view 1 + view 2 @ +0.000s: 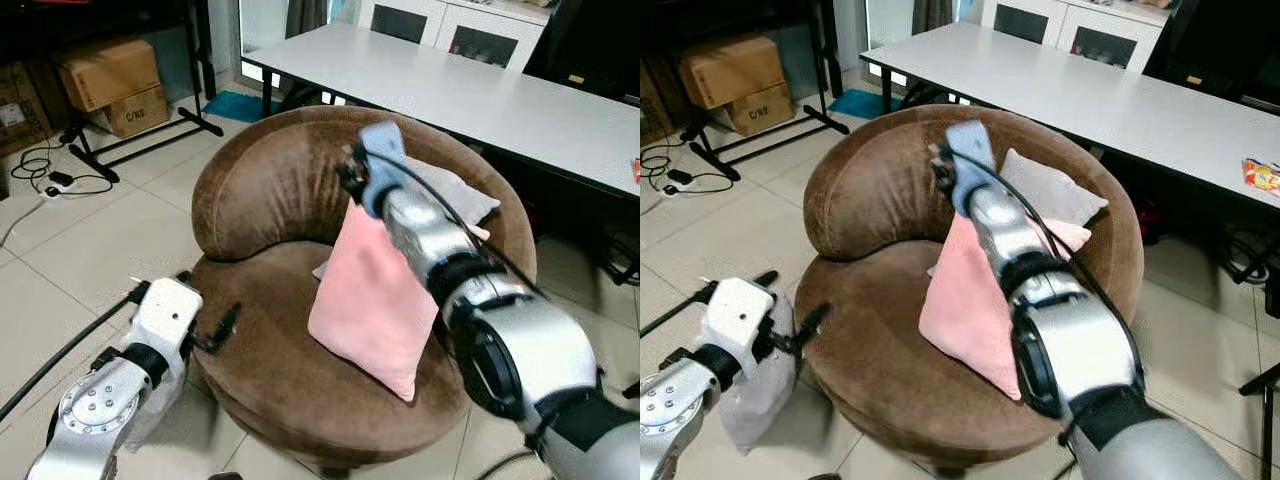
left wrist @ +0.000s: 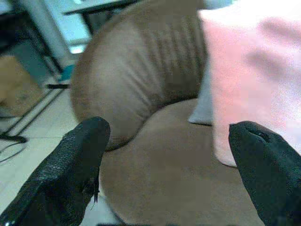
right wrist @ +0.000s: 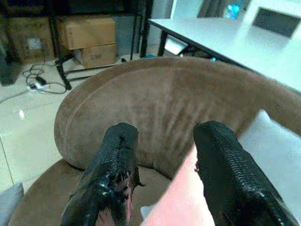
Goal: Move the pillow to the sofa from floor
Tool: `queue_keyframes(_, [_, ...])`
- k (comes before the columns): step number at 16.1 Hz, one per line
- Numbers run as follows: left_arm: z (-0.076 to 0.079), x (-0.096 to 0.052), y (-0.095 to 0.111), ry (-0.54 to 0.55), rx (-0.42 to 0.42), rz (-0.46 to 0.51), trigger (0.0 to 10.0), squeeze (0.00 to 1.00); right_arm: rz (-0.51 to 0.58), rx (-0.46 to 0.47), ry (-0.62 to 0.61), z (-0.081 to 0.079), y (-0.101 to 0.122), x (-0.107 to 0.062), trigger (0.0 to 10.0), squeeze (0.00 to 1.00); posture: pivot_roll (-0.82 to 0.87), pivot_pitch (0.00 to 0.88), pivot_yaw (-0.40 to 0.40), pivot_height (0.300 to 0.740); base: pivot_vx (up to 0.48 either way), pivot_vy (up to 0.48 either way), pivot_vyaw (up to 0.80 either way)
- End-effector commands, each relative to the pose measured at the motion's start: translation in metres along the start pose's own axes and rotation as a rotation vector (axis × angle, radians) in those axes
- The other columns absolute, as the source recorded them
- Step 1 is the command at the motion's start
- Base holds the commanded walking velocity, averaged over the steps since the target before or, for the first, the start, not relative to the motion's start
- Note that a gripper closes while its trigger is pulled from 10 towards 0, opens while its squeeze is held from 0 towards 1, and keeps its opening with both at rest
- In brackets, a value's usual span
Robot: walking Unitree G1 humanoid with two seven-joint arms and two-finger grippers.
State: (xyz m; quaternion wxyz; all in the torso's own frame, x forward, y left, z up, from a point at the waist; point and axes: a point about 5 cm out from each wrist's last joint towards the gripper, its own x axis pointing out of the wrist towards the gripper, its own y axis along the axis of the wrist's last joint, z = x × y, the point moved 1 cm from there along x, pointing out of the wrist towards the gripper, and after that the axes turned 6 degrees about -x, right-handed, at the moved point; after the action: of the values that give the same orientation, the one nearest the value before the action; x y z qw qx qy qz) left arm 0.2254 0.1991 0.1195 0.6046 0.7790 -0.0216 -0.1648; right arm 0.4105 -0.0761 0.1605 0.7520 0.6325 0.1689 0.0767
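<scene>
Right claw is open and empty above the pink pillow over the sofa seat.
No grip: it may slip or topple toward the front edge; left claw gapes empty.

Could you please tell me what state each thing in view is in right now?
Pink pillow: upright on the sofa seat, not held by the right gripper.
Grey pillow: leaning on the backrest.
Sofa: holding both pillows.
Left gripper: open, beside the sofa's front edge.
Floor pillow: lying by the sofa base.
</scene>
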Motion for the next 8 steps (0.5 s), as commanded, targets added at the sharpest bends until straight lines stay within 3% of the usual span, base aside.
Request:
queue_keyframes(1, [-0.006,-0.001,0.000,0.066,-0.014,0.008,10.0,0.45,0.041,0.056,-0.042,0.018,0.002,-0.004,10.0,0.00,0.08,0.000,-0.110,0.740,0.000,0.000,0.00])
queue_keyframes(2, [-0.008,-0.006,-0.001,0.124,-0.041,0.018,10.0,0.44,0.066,0.109,-0.042,0.026,-0.010,-0.011,10.0,0.00,0.07,0.000,-0.108,0.740,0.000,0.000,0.00])
queue_keyframes(4, [-0.006,-0.013,-0.001,0.163,-0.042,0.037,10.0,0.43,0.083,0.112,-0.053,0.033,-0.031,-0.027,10.0,0.00,0.07,0.000,-0.115,0.740,0.000,0.000,0.00])
queue_keyframes(5, [-0.004,-0.018,0.003,0.197,-0.049,0.059,10.0,0.37,0.065,0.098,-0.072,0.031,-0.054,-0.052,10.0,0.00,0.07,0.000,-0.119,0.740,0.000,0.000,0.00])
queue_keyframes(8, [-0.005,-0.019,0.007,0.242,-0.060,0.092,10.0,0.35,0.041,0.106,-0.126,0.026,-0.071,-0.084,10.0,0.00,0.06,0.000,-0.123,0.740,0.000,0.184,0.00])
